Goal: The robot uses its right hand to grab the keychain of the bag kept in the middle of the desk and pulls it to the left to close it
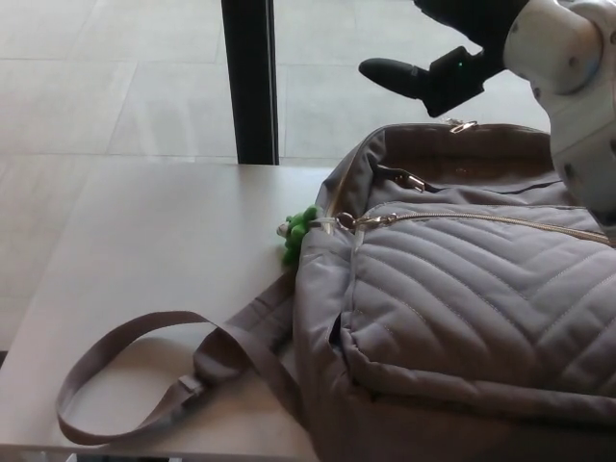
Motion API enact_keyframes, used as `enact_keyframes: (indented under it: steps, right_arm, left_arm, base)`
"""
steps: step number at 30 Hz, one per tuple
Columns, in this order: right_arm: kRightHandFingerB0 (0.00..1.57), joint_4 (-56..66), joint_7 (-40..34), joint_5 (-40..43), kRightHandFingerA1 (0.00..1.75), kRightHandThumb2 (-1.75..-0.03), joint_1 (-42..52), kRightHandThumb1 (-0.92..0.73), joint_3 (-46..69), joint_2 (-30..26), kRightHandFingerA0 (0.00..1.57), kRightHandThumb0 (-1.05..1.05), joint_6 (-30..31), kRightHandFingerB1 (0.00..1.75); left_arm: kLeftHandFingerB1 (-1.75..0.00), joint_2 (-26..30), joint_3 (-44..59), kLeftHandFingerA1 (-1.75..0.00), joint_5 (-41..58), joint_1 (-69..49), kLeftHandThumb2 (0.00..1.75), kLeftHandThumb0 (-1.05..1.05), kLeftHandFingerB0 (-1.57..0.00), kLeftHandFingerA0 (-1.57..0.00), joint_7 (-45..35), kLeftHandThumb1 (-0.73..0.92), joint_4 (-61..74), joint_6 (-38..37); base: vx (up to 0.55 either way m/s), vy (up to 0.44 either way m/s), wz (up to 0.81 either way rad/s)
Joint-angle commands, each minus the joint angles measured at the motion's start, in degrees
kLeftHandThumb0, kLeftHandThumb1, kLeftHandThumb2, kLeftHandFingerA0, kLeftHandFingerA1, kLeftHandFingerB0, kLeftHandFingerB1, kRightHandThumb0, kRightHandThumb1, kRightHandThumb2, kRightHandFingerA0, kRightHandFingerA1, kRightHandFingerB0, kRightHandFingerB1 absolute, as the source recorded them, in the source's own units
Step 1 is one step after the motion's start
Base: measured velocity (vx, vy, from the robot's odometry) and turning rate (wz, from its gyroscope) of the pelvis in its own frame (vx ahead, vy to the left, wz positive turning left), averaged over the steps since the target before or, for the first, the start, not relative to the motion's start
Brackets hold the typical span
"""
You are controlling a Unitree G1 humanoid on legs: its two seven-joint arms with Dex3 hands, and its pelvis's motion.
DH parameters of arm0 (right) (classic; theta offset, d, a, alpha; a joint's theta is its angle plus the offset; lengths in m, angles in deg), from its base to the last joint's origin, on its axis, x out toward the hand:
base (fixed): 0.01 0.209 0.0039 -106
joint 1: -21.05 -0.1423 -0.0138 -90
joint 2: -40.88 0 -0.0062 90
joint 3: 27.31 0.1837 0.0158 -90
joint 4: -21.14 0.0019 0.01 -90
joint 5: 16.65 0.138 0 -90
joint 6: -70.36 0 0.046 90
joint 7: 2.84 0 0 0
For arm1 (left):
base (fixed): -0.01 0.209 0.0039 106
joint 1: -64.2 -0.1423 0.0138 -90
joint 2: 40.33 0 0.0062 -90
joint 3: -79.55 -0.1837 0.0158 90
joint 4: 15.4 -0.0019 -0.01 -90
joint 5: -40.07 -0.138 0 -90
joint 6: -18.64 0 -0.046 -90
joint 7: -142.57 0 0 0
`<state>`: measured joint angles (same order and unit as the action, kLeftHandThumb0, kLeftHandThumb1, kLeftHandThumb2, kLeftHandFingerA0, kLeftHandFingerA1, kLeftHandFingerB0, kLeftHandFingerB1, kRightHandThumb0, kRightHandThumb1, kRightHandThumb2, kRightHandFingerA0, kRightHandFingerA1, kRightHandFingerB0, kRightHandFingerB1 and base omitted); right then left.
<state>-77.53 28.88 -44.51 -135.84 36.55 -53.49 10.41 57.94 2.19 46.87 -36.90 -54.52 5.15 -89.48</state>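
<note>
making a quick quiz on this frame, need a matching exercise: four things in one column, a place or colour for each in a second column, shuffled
Things
1. keychain
2. strap
3. right hand
4. post

Descriptions
A. black, upright behind the desk
B. in the air above the back edge of the bag, holding nothing
C. green, at the bag's left edge
D. grey loop lying on the desk, left of the bag

Pairs: 1-C, 2-D, 3-B, 4-A
</note>
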Motion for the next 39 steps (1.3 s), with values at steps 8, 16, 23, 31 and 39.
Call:
enact_keyframes:
  steps: [8, 16, 23, 31, 39]
  right_arm:
    - [0.22, 6.4, -7.4, 14.9, 0.53, -0.60, 71.2, -0.65, 76.1, -11.9, 0.16, -0.87, -22.3, 0.43]
    - [0.14, 2.7, -4.2, 15.1, 0.49, -0.83, 65.0, -0.50, 77.1, -22.4, 0.08, -0.72, -23.4, 0.41]
    - [0.21, -16.9, -12.7, 15.0, 0.43, -0.59, 68.6, -0.64, 90.9, -35.0, 0.13, -0.74, -26.9, 0.36]
    - [0.21, -32.0, -23.7, 19.5, 0.55, -0.86, 83.2, -0.47, 105.2, -38.5, 0.08, -0.74, -29.6, 0.49]
    - [0.24, -37.9, -24.6, 22.7, 0.49, -0.61, 89.8, -0.64, 101.7, -32.9, 0.15, -0.62, -31.2, 0.33]
  left_arm:
    - [-0.40, 1.6, 9.8, -0.49, 17.1, 9.9, 0.64, -0.74, -0.47, -0.56, -11.0, 0.79, 27.6, 2.3]
    - [-0.41, -1.2, 11.7, -0.44, 16.2, 3.4, 0.63, -0.68, -0.50, -0.57, -8.5, 0.76, 29.0, 3.0]
    - [-0.54, -1.4, 12.8, -0.58, 13.6, -2.8, 1.02, -0.77, -0.45, -0.55, -7.9, 0.60, 24.5, 0.8]
    - [-0.43, -1.1, 13.3, -0.46, 11.0, -5.6, 0.64, -0.75, -0.51, -0.63, -5.2, 0.77, 18.1, 1.6]
    - [-0.44, -0.6, 12.0, -0.46, 7.7, -5.8, 0.63, -0.77, -0.48, -0.61, -2.9, 0.77, 13.2, 1.0]
  base:
    - [0.00, 0.000, 0.03]
    - [0.00, 0.000, 0.00]
    - [0.00, 0.000, 0.00]
    - [0.00, 0.000, 0.00]
    - [0.00, 0.000, 0.00]
